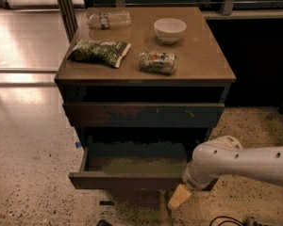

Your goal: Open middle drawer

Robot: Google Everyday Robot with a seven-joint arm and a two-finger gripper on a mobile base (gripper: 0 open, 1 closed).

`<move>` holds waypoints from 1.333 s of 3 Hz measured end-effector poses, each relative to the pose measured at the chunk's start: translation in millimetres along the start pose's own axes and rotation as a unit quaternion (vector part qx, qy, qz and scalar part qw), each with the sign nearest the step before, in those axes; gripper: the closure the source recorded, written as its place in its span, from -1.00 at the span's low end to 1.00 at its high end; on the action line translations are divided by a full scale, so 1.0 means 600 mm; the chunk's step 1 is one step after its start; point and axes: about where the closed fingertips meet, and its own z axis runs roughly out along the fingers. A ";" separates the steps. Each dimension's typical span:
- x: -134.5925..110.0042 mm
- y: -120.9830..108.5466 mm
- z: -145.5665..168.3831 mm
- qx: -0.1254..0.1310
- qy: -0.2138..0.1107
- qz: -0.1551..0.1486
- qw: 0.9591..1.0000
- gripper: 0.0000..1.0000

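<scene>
The middle drawer (132,180) is a wide, shallow dark-brown drawer pulled out of the cabinet. Its dull olive-tan floor (137,164) shows and holds nothing. Above it sits the larger closed front with pale scratch marks (144,114). My white arm reaches in from the right. Its gripper (179,197), with a tan tip, hangs at the right end of the drawer's front panel, just below its lower edge. The lowest drawer front is hidden under the open drawer.
On the cabinet top (203,65) lie a clear bottle (108,19), a white bowl (170,29), a green chip bag (99,52) and a small snack bag (158,61). A dark wall stands to the right. Speckled floor (33,173) lies to the left and in front.
</scene>
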 end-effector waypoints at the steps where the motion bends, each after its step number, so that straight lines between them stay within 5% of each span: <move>1: -0.038 -0.042 -0.002 0.004 -0.020 -0.009 1.000 -1.00; 2: -0.027 -0.064 0.076 -0.052 -0.005 -0.004 0.999 -1.00; 3: 0.031 -0.035 0.138 -0.130 0.031 0.015 0.991 -1.00; 4: 0.031 -0.035 0.138 -0.130 0.031 0.015 0.991 -1.00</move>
